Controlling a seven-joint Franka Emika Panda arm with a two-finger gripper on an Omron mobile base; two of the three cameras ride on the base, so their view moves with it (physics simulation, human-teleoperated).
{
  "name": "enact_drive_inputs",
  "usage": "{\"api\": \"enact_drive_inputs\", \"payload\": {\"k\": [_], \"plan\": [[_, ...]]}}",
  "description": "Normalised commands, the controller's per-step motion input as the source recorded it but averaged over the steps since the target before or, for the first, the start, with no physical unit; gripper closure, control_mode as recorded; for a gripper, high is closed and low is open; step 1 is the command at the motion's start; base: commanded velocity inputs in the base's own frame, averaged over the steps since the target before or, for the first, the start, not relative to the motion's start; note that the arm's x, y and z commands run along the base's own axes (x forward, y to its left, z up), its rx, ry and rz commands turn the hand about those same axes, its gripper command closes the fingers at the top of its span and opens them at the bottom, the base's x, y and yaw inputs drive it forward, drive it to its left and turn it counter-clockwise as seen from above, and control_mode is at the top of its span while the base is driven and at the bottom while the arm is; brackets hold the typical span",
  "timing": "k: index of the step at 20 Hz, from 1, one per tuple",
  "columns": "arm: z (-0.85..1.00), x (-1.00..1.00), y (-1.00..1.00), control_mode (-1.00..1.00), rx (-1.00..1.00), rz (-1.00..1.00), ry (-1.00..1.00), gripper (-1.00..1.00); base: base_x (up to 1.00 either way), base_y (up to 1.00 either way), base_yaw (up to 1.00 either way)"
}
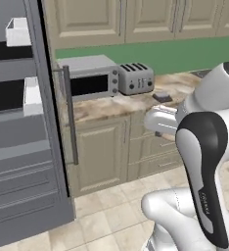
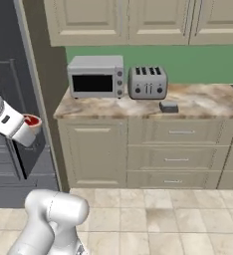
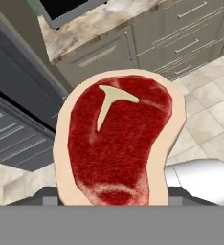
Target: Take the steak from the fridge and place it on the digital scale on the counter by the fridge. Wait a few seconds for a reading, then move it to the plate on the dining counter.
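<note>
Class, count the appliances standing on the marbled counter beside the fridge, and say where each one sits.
3. The microwave stands at the counter's left end, nearest the fridge; the toaster is just right of it; the small digital scale lies in front of the toaster, nearer the edge.

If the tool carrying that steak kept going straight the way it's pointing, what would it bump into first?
Probably the tiled floor in front of the cream cabinets beside the fridge, though depth is hard to judge past the steak.

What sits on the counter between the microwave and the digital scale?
The silver toaster stands between the microwave and the digital scale on the counter, seen in the right base view.
</note>
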Motion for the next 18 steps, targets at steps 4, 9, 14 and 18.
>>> {"api": "enact_drive_inputs", "payload": {"k": [4, 9, 14, 18], "plan": [[0.00, 0.00, 0.00, 1.00, 0.00, 0.00, 0.00, 1.00, 0.37, -1.00, -0.13], [0.00, 0.00, 0.00, 1.00, 0.00, 0.00, 0.00, 1.00, 0.57, -1.00, -0.02], [0.00, 0.00, 0.00, 1.00, 0.00, 0.00, 0.00, 1.00, 0.74, -0.97, 0.03], [0.00, 0.00, 0.00, 1.00, 0.00, 0.00, 0.00, 1.00, 0.82, -0.84, 0.15]]}}
